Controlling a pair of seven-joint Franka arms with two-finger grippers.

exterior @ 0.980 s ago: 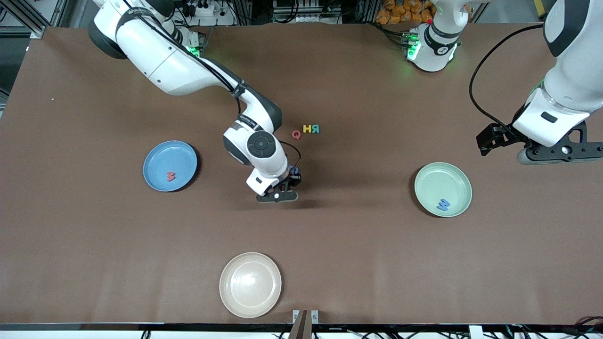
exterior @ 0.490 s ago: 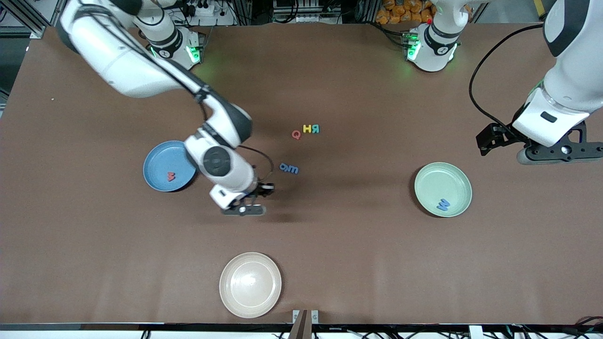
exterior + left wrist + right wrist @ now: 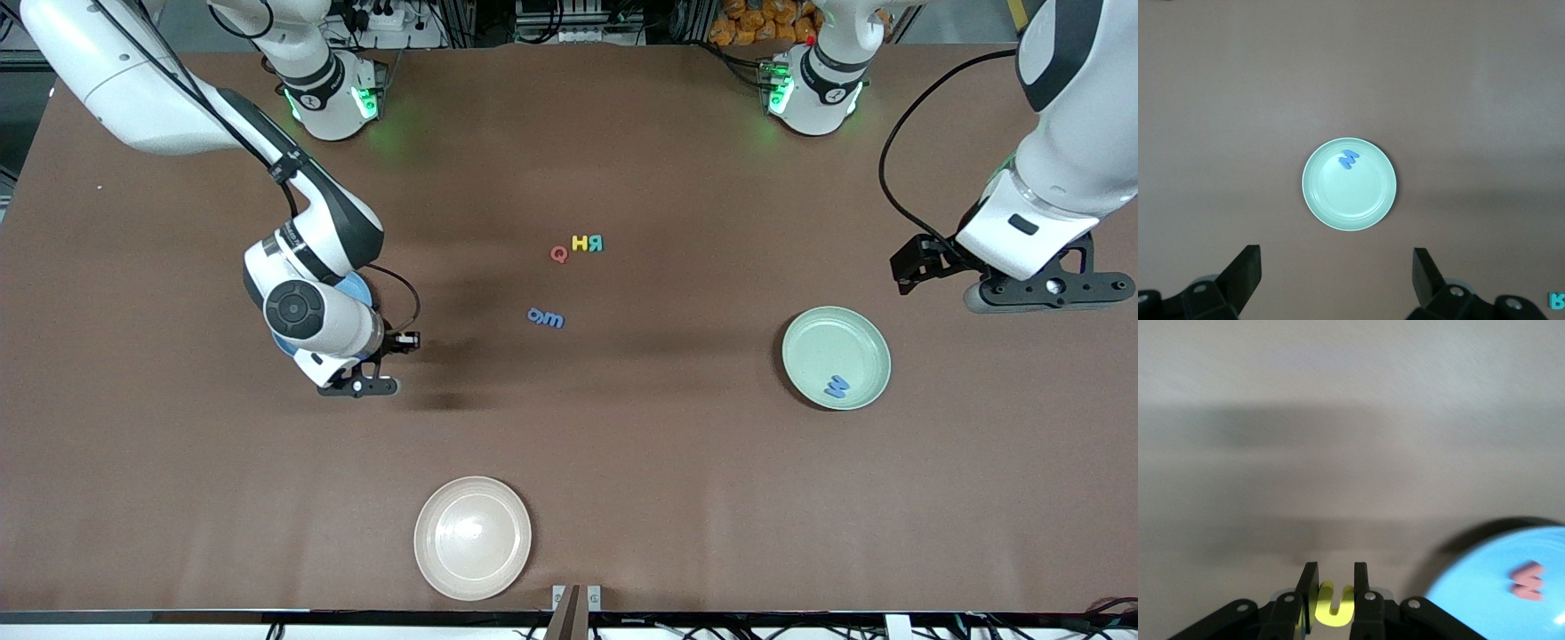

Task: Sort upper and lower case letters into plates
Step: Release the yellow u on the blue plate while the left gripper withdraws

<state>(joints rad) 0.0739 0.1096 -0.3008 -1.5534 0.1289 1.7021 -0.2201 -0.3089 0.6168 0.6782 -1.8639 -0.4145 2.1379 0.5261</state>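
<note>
My right gripper (image 3: 360,386) is shut on a small yellow letter (image 3: 1333,607) and hangs over the table just beside the blue plate (image 3: 362,286). My right arm hides most of that plate. In the right wrist view the blue plate (image 3: 1511,587) holds a red letter (image 3: 1527,581). The mint green plate (image 3: 836,357) holds a blue letter (image 3: 836,386). My left gripper (image 3: 1049,289) is open and empty, waiting above the table beside it. Loose on the table's middle are a red letter (image 3: 558,254), a yellow one (image 3: 580,243), a teal one (image 3: 597,243) and two blue ones (image 3: 546,317).
A cream-white plate (image 3: 472,537) sits empty near the table's front edge. The left wrist view looks down on the mint plate (image 3: 1349,184) and its blue letter (image 3: 1349,159), with open fingertips (image 3: 1251,257) at the frame's edge.
My right arm has swung from the table's middle toward the blue plate with the yellow letter held, uncovering the two blue letters. My left arm shifted only slightly.
</note>
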